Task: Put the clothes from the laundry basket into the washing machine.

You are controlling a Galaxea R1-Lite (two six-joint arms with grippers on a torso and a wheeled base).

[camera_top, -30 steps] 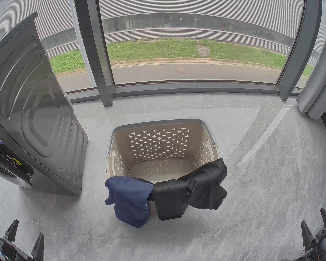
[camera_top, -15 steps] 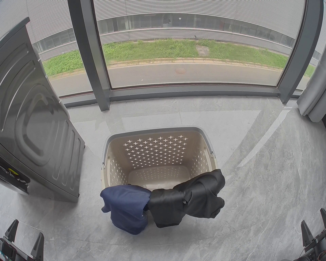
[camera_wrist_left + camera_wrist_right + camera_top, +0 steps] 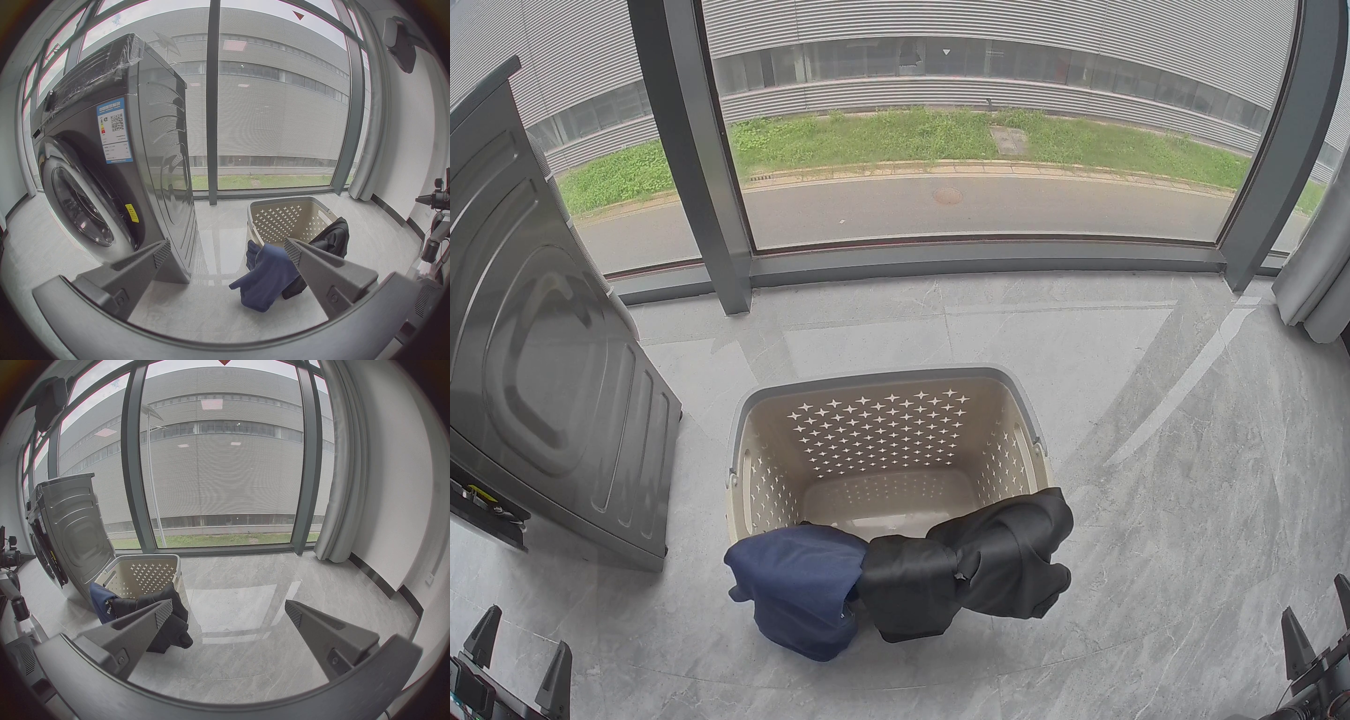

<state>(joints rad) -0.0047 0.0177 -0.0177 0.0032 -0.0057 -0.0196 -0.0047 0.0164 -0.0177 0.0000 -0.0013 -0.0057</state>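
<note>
Left gripper (image 3: 227,244) spread; washing machine (image 3: 154,140) bears label (image 3: 114,130).

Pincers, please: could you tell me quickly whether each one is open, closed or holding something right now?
Left pincer: open, holding nothing.
Right pincer: open, holding nothing.
</note>
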